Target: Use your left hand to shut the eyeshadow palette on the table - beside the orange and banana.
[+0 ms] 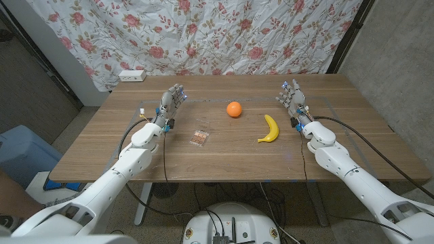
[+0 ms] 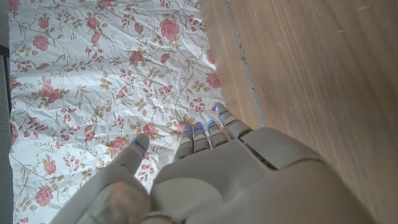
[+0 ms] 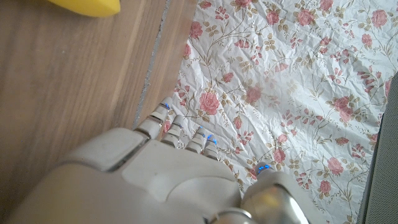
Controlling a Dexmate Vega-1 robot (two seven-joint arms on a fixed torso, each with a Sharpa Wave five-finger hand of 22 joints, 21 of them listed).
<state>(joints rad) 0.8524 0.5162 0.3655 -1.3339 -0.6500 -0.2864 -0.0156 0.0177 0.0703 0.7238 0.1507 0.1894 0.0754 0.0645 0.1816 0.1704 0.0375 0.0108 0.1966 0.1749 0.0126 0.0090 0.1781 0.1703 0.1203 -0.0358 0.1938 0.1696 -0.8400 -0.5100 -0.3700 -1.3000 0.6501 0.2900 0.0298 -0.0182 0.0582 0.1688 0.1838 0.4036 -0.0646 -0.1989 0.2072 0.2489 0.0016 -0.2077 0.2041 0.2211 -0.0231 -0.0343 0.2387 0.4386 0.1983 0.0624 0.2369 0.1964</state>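
Floral cloth (image 1: 203, 34) hangs behind the wooden counter (image 1: 224, 159), and one white power strip (image 1: 131, 75) lies by the far left corner. Three things lie on the counter: one orange (image 1: 234, 109), one banana (image 1: 270, 129) to its right and nearer the robot, and one small palette (image 1: 199, 137) left of both, well apart from them, near the middle. Whether its lid is up cannot be told. Two robot hands are raised over the counter, both holding nothing with fingers apart: the left robot hand (image 1: 171, 103) beyond and to the left of the palette, not touching it, and the right robot hand (image 1: 292, 97) just beyond the banana.
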